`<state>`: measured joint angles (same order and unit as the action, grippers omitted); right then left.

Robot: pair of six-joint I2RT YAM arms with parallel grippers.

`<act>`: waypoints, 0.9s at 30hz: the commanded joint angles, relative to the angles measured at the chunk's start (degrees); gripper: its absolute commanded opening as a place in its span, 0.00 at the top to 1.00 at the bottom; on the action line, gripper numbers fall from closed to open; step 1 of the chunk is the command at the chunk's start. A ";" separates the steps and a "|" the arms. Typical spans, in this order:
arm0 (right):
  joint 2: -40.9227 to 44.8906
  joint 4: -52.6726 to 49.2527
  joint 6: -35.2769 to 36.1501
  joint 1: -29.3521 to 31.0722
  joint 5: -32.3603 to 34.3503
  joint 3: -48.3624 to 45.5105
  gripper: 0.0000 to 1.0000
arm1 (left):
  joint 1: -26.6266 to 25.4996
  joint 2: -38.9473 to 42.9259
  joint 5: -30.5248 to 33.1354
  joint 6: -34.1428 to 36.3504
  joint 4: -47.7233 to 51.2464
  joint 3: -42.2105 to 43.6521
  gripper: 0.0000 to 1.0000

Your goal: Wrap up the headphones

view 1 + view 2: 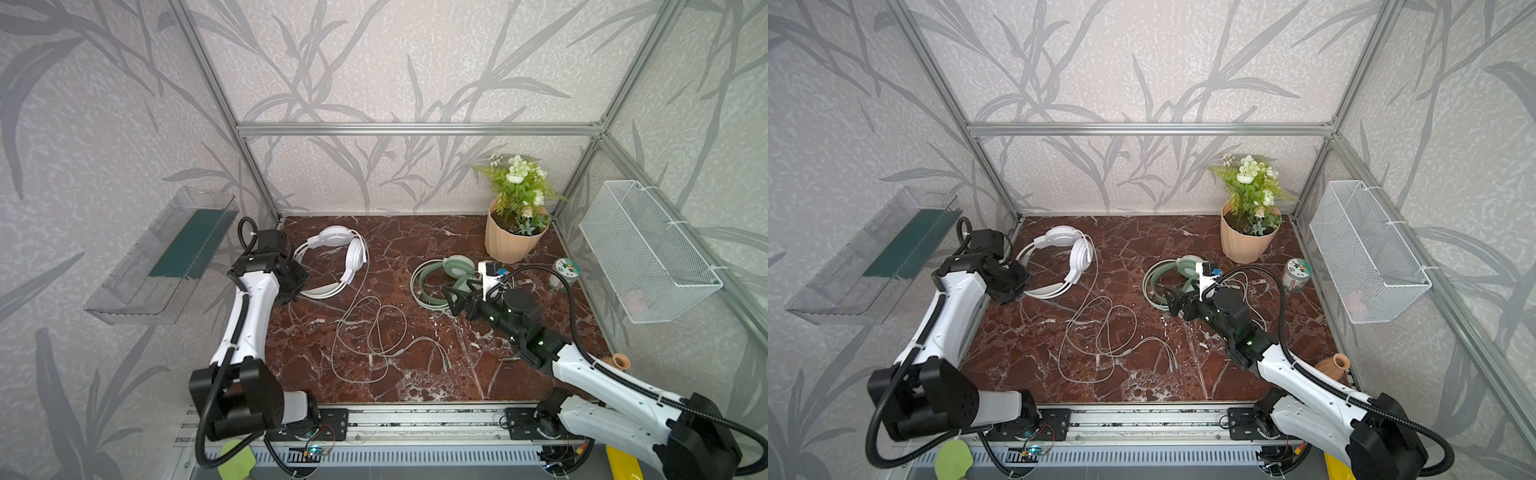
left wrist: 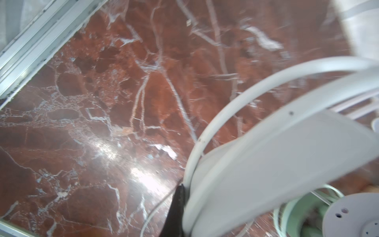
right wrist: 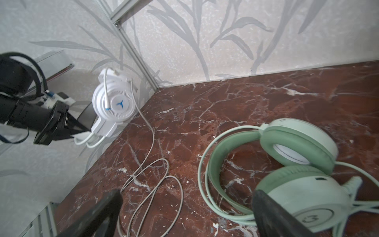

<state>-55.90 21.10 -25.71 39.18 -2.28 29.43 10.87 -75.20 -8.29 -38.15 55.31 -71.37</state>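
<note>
Left gripper [image 1: 294, 283] has its jaws clamped shut on the thin double headband of the white headphones [image 1: 355, 259]. The right wrist view shows it best: the bands are pinched right at the jaw tips, and the cup with the blue mark is up on edge just beside them. That headset is at the back left of the red marble surface [image 1: 415, 241], close to the corner frame post. Its cable [image 3: 152, 133] comes off the cup and sprawls in loose loops across the middle of the surface, splitting into two ends toward the front. Right gripper [image 1: 452, 302] has its jaws spread wide with nothing in them, low over the surface right at the mint green headphones [image 1: 457, 266]. In the right wrist view one jaw sits in front of the nearer cup, can't tell if it's actually touching. The mint pair lies right of centre, cups close together, headband curving toward the middle. Further out there's a potted plant [image 1: 511, 241] in the back right corner, a small round tin [image 1: 565, 272] near the right wall and a little clay vase [image 1: 620, 361] at front right. A white mesh basket [image 1: 648, 253] hangs on the right wall and a clear tray [image 1: 137, 286] on the left wall.
</note>
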 commanded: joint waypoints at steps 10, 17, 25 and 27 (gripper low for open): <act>-1.12 1.90 7.50 11.68 -5.26 7.83 0.01 | -4.82 10.75 -16.79 -1.52 6.03 -16.95 1.00; -9.50 10.70 3.60 16.02 0.35 10.44 0.00 | -7.79 13.63 -19.46 -6.33 3.28 -19.41 1.00; -23.35 18.12 0.45 19.00 -0.59 14.91 0.07 | -7.80 15.07 -21.68 -12.16 0.84 -19.07 1.00; -26.62 20.13 0.84 21.87 -0.67 15.82 0.13 | -7.80 15.26 -21.58 -12.31 0.74 -19.30 1.00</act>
<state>-79.90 35.31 -24.36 58.19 -2.92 43.16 3.16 -61.08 -27.40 -47.07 59.61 -90.26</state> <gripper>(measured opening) 0.883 0.076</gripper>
